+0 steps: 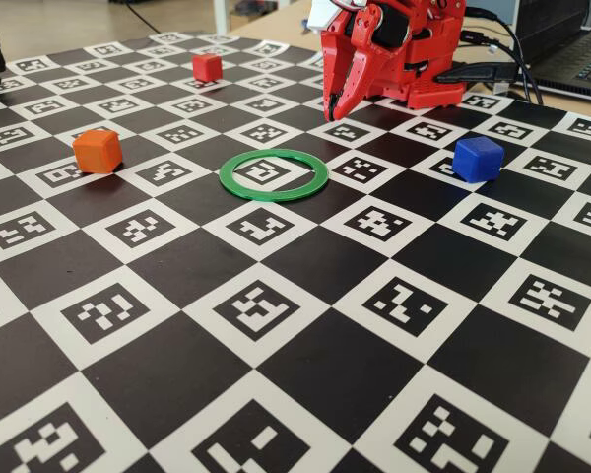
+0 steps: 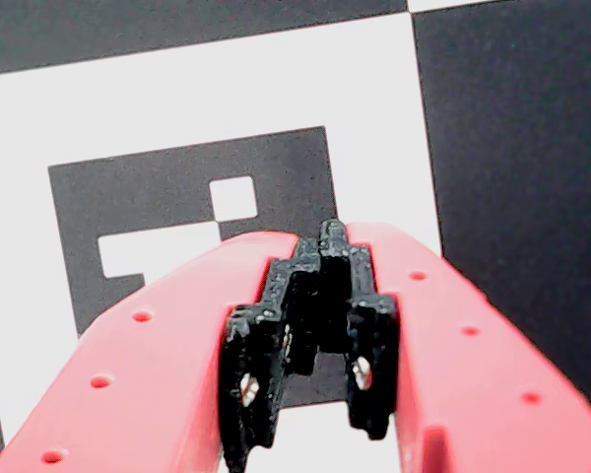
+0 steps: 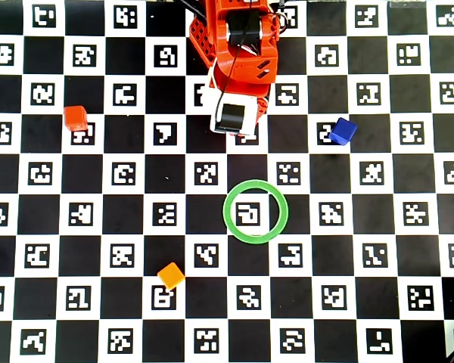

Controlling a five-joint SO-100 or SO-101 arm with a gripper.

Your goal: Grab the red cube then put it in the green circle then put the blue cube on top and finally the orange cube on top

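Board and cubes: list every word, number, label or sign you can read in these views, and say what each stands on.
None: no readable words, numbers or brands.
The board bears only black-and-white square code markers, not letters.
The red cube, blue cube, orange cube, green ring and pincer show no labels.

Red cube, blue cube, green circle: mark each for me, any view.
red cube (image 3: 76, 118), overhead view, centre of its top face.
blue cube (image 3: 343, 131), overhead view, middle of its top face.
green circle (image 3: 228, 219), overhead view, left side of the flat ring band.
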